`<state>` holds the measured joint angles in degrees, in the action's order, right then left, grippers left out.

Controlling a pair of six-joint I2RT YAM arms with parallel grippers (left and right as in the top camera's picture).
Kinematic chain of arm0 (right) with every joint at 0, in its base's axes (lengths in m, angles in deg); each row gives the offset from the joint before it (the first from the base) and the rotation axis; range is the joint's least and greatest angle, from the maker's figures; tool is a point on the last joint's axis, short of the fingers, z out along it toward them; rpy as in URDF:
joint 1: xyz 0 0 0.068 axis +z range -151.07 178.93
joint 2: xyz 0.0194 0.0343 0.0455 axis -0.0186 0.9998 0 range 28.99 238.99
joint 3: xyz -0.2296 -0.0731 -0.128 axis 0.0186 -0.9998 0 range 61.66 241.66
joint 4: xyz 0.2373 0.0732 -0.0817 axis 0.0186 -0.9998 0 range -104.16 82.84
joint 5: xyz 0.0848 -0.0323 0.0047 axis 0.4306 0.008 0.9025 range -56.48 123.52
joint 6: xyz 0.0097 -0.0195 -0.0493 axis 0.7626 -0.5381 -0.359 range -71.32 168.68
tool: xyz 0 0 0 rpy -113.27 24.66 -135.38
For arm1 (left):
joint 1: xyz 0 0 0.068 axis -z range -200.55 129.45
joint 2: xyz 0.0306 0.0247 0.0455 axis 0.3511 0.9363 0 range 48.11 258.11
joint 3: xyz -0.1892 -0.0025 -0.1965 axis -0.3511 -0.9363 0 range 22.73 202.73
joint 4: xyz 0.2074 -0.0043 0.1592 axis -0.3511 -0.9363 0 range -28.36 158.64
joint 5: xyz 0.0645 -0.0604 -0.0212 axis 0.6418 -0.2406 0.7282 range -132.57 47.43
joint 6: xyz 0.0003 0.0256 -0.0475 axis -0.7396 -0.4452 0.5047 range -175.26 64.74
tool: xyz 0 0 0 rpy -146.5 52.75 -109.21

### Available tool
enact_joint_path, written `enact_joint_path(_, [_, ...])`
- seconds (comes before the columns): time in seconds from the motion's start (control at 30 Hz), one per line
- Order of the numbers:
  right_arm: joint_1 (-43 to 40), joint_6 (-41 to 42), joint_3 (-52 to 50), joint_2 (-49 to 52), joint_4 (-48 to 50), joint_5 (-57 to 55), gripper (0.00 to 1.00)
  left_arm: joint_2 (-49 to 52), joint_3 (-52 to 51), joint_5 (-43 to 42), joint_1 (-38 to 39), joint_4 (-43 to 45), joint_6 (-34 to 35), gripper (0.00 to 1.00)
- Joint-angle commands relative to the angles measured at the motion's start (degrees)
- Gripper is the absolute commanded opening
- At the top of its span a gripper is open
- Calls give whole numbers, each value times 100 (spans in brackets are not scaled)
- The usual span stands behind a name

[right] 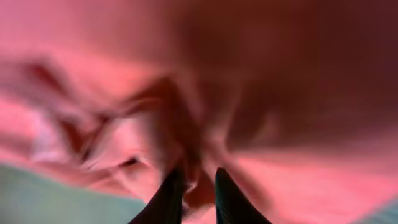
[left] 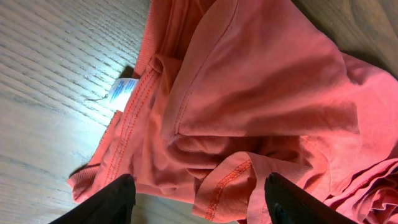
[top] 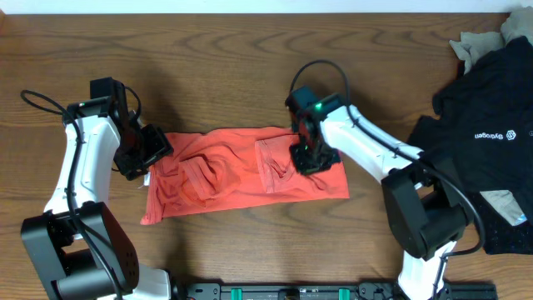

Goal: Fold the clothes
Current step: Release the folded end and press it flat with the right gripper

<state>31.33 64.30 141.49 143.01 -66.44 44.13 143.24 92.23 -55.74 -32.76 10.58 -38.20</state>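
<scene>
A coral-red short-sleeved T-shirt [top: 241,171] is lying crumpled in a wide band across the middle of the brown wooden table [top: 250,58]. The left gripper [top: 143,152] is hanging over the shirt's left end. Its black fingers [left: 115,202] are standing wide apart above bunched hem folds, holding nothing. A small white label [left: 122,92] is sticking out onto the wood beside the stitched edge. The right gripper [top: 306,155] is pressing down on the shirt's right part, its fingers [right: 169,193] sitting nearly together and pinching a ridge of the red cloth. A black tee with a small white logo [top: 483,133] is sprawling along the right edge, and a crumpled beige cloth [top: 479,42] is lying in the far right corner.
</scene>
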Motion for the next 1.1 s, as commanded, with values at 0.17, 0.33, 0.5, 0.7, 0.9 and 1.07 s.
enact_joint_path(0.17, [579, -1934, -35, 26, 111, 2483, 17, -85, 155, 28, 7, -17, -50, 68])
enact_joint_path(0.33, [518, -1294, 9, 24, 378, 1808, 18, -85, 155, 28, 7, -20, -52, 68])
enact_joint_path(0.5, [247, -940, 389, -66, -90, 951, 18, -85, 151, 31, 7, -20, -55, 78])
enact_joint_path(0.7, [-227, -133, 933, -378, -811, -590, 22, -83, -31, 664, 4, -13, -101, 86])
enact_joint_path(0.9, [-697, 72, 933, -505, -1014, -695, 25, 39, -201, 846, 0, 223, -542, 90])
enact_joint_path(1.07, [-774, 66, 920, -505, -1038, -699, 25, 452, -201, 581, 0, 247, -1027, 90])
